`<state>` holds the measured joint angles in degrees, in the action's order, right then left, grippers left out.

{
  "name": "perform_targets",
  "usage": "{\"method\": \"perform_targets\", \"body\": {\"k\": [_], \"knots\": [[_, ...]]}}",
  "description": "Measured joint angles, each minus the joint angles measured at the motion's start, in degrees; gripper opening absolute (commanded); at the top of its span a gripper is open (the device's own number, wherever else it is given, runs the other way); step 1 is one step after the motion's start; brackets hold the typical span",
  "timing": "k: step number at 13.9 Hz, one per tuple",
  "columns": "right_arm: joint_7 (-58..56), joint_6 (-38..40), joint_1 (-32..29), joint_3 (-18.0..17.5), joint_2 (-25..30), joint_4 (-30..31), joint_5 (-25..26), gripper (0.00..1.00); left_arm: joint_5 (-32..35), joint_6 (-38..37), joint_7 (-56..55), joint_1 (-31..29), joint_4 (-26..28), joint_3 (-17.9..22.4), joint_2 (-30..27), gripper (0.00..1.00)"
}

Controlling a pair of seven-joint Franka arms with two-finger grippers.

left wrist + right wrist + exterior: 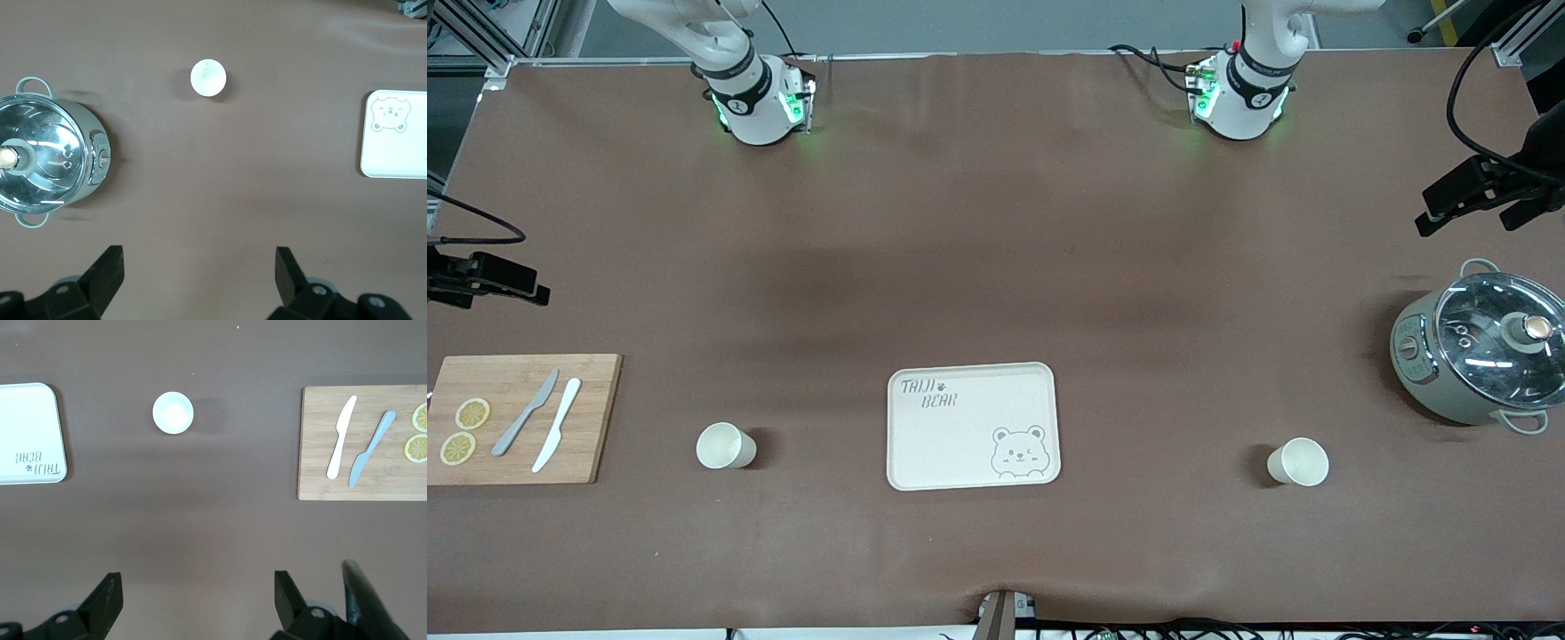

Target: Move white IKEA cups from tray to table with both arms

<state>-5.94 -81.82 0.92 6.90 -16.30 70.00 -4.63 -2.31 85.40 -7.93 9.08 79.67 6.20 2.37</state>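
Observation:
Two white cups stand upright on the brown table, one on each side of the cream bear-printed tray. One cup is toward the right arm's end, and it also shows in the right wrist view. The other cup is toward the left arm's end, and it also shows in the left wrist view. My left gripper and my right gripper are both open and empty, high over bare table. Both are in the front view, the left one at the far right edge and the right one at the far left edge.
A wooden cutting board with two knives and lemon slices lies at the right arm's end. A grey-green pot with a glass lid stands at the left arm's end. My black grippers reach in over both table ends.

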Motion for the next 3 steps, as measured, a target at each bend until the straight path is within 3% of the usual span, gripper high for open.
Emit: {"method": "perform_targets", "body": {"k": [3], "knots": [[0.0,-0.07,0.09,0.0,-0.06,0.24,0.01,1.0,0.0,0.0,0.0,0.0,0.0,0.0,0.0,1.0]]}}
